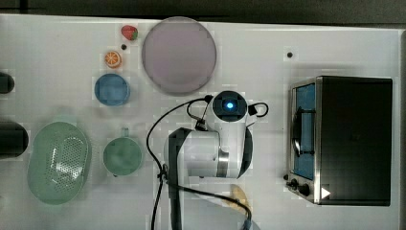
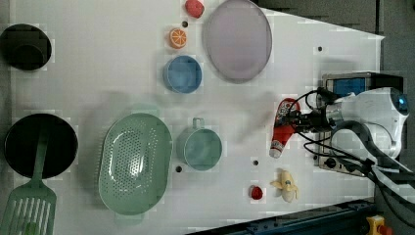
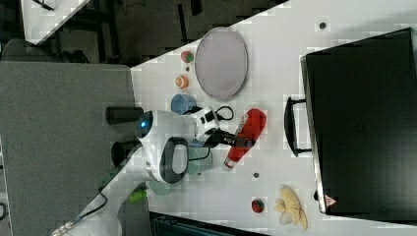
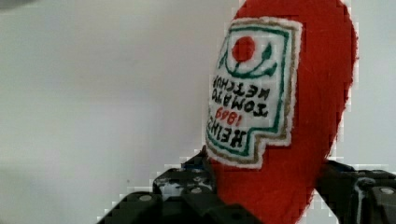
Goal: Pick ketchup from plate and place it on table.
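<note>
The ketchup (image 4: 289, 116) is held between the jaws of the gripper (image 2: 292, 121) above the table (image 2: 98, 73), w/ most of its length beyond them, so a tip-over on release is judged possible.

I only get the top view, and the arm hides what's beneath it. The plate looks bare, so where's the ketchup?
Observer: The gripper holds the ketchup, with a finger on each side of it.
Operator: Is it off the plate?
Observer: Yes. In the left view it is apart from the plate, over bare table.
Operator: Which way does it point?
Observer: In the left view its white cap points toward a banana.
</note>
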Tool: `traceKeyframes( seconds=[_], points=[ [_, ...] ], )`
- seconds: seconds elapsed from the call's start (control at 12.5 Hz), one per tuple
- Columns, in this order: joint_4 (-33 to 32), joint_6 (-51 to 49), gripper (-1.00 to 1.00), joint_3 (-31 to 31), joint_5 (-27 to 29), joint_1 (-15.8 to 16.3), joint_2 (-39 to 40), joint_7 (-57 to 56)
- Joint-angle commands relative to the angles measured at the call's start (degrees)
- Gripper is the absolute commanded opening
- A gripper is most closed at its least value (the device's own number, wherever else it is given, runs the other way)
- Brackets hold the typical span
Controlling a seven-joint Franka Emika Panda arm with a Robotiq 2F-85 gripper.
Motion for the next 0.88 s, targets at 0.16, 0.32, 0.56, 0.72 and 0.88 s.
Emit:
traceKeyframes(
  seconds=[0.16, 0.32, 0.56, 0.72, 0.88],
  points=[
    [1.11, 4.37, 0.96, 0.26, 0.40, 0.28, -0.64, 2.97],
    [1.17, 6.12, 1.00, 0.27, 0.40, 0.29, -1.19, 3.01],
    [1.58, 5.02, 1.00, 0.16, 0.50, 0.21, -4.89, 6.47],
    [2.58, 1.25, 1.00, 0.12, 0.59, -0.13, -8.80, 15.82],
    [5.25, -4.34, 1.00, 0.20, 0.58, -0.17, -13.04, 24.55]
  ],
)
